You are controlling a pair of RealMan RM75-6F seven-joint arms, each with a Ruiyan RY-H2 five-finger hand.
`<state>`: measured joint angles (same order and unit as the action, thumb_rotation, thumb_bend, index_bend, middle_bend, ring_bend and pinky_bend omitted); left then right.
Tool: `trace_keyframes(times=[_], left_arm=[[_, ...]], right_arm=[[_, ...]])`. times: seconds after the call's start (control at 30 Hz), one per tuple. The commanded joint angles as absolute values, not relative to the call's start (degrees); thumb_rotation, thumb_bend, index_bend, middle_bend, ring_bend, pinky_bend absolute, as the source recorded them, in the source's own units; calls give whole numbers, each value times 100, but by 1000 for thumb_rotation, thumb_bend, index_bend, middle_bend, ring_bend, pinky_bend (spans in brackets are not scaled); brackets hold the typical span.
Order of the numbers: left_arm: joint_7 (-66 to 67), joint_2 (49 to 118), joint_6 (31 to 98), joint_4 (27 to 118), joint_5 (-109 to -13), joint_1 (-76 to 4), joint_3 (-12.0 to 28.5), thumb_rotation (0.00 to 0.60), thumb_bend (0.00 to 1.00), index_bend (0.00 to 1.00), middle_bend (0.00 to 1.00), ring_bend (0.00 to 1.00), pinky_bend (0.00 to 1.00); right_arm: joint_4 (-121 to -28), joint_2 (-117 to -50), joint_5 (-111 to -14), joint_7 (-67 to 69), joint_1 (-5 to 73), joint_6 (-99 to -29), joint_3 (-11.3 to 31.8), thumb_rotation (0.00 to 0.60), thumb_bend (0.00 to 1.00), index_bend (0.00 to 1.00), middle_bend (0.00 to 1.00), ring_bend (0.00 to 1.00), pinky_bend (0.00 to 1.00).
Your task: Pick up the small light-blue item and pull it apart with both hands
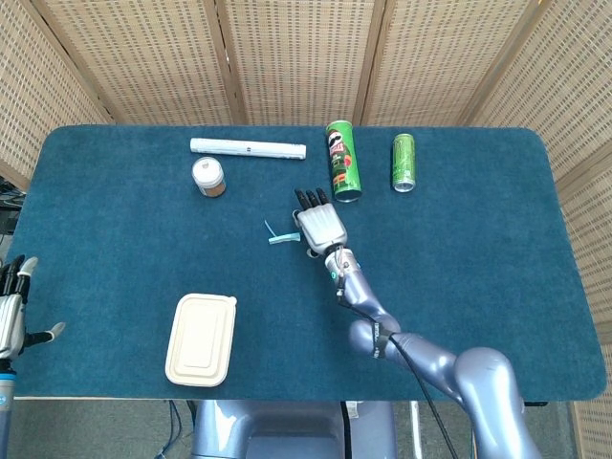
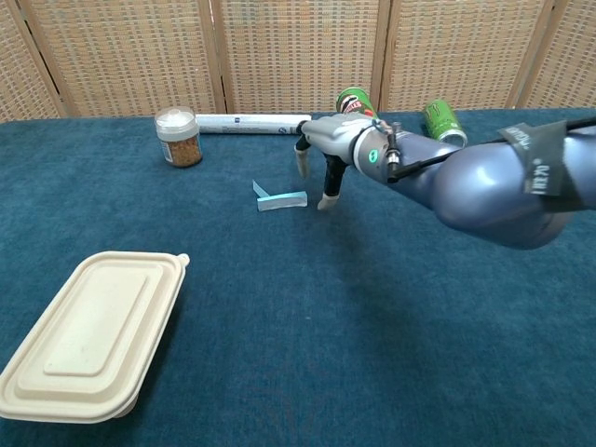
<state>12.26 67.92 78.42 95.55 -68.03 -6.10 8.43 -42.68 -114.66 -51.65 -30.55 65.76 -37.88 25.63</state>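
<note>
Item: small light-blue item point(image 1: 283, 237), flat on blue cloth, mid-table. Right hand point(image 1: 321, 227) just beside it, fingers spread, empty, seemingly not touching. Left hand point(image 1: 10, 316) at table edge, open. Risk: fingertips nudge the thin piece away.

Bright, even overhead light, soft faint shadows on the tabletop point(image 1: 459, 249), glossy sheen on the right arm point(image 2: 494, 186), both views sharp, chest view wide-angled
</note>
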Motion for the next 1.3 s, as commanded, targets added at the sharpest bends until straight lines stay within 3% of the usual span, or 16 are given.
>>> trace_keyframes(times=[0.03,0.4,0.7,1.3], left_arm=[[1167,6769,7812,9532,-6749,-614,854,600,73,0,0,0,0],[940,6663,7762,9508,-6673,-608,851,600,74,0,0,0,0],[836,6605,7767,9518,-6692,-602,824,600,76,0,0,0,0],[824,6606,7726,9509,-6641,-644,793,600,75,0,0,0,0]], right_arm=[[-3613,-11924,-5144,-2793,6983,-3568,2644,600,199,412,0,0,0],[-2762,-12388,-5241,-2411,7435,-3365,2683,600,395,435,0,0,0],[-2345,-12558,-5252,-2420,7571,-3266,2670,600,405,440,0,0,0],[-1878,-12683,-5478,-1969,7509,-3208,2601,600,434,607,0,0,0]])
